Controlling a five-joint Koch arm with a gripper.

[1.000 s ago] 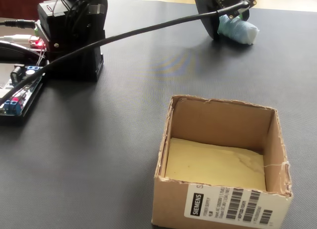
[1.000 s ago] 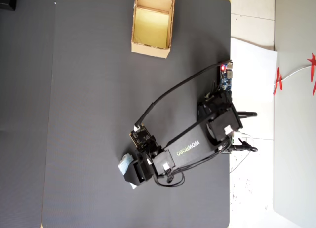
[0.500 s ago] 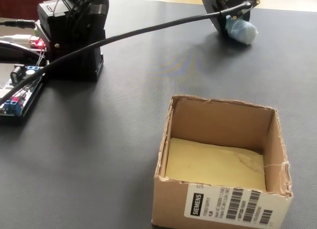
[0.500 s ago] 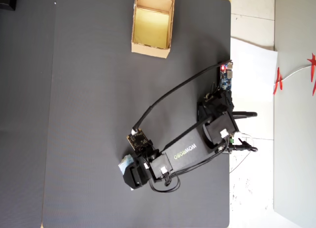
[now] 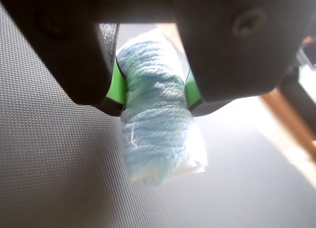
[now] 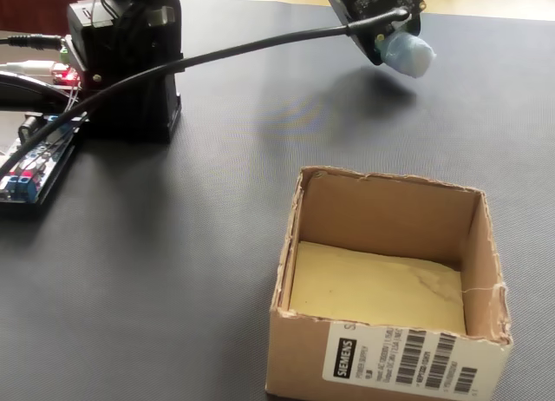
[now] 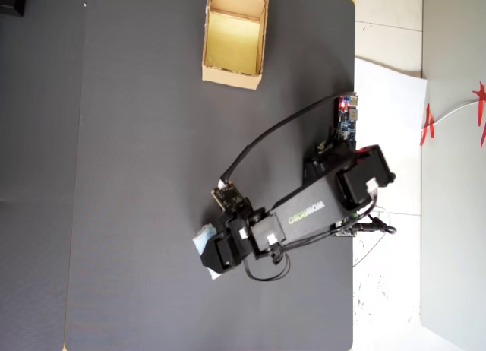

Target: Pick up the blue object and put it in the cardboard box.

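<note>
While the end effector (image 5: 154, 92) is clamped across the middle of the blue yarn wad (image 5: 158, 114), lifted clear of the counter (image 6: 260, 158) and far from the cardboard box (image 6: 386, 358), the wad looks light and squashy; that mid-body grip suits it.

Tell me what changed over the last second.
The gripper, shut on the small pale blue ribbed wad, has lifted it off the dark grey mat and drawn back slightly toward the arm's base in the overhead view. The open-topped tan cardboard box stayed put, still empty.
</note>
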